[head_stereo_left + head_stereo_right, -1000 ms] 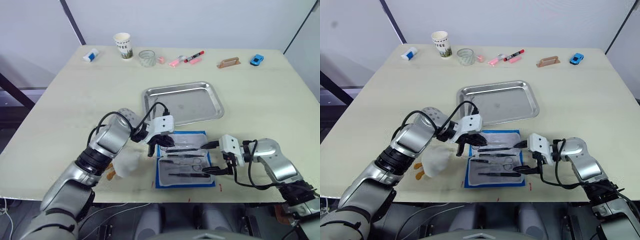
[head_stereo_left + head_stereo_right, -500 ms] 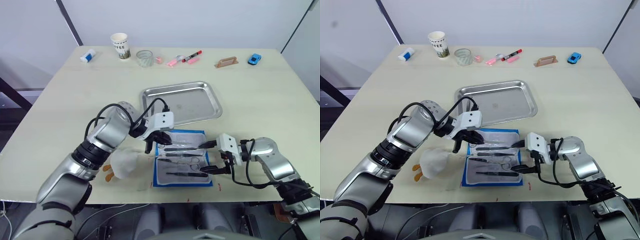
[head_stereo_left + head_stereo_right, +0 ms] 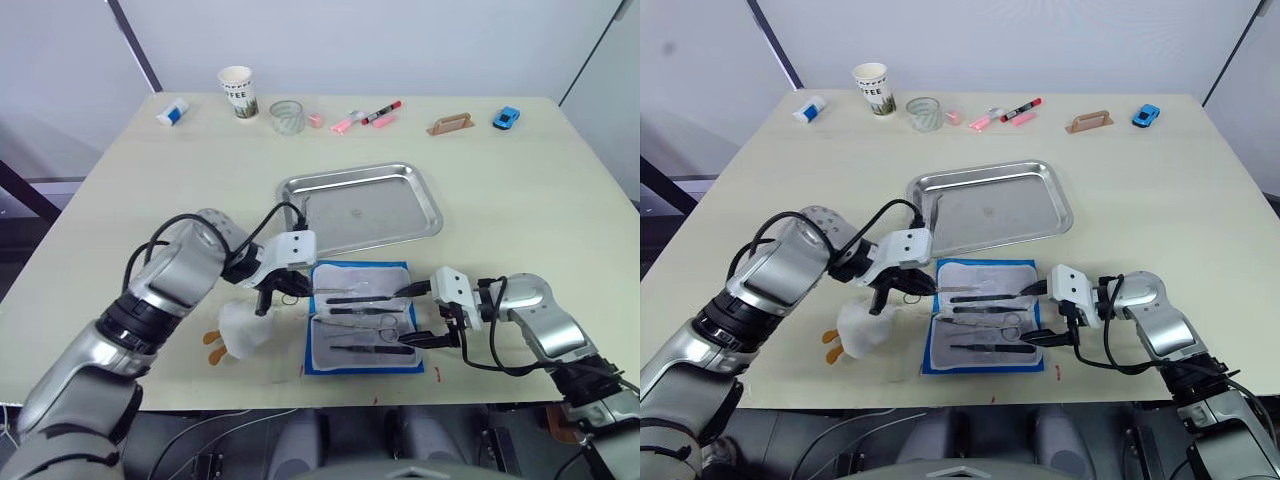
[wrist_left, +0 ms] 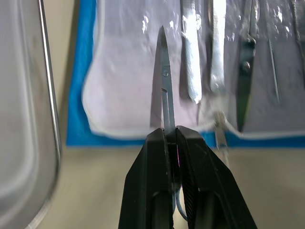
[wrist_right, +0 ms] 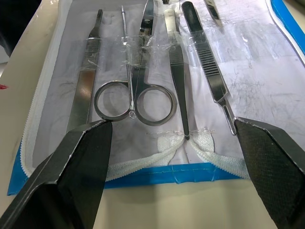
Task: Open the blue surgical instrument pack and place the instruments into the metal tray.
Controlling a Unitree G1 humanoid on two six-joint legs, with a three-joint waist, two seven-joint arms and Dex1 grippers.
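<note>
— Near the worktop's front edge, what lies open?
— The blue case (image 3: pixel 362 317), its tools (image 5: pixel 138 76) lying side by side. The tray (image 3: pixel 362 208) sits just behind it.
— And the pincers?
— The left pincer (image 4: pixel 171 136) pinches a slim pair of scissors (image 4: pixel 165 81), tip pointing toward the right arm. The right pincer (image 3: pixel 417 314) is spread wide at the case's right edge.

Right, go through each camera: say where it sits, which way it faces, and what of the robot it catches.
Left eye view: on the head, facing forward and down over the table; both arms show, left claw, right claw.
Right eye view: the stereo twin, same scene.
Left wrist view: on the left wrist, along its shut fingers pinching small scissors above the open blue pack.
Right wrist view: on the right wrist, between its open fingers at the instruments.
Shared: all show the pack; the eyes and left wrist also show the metal tray.
</note>
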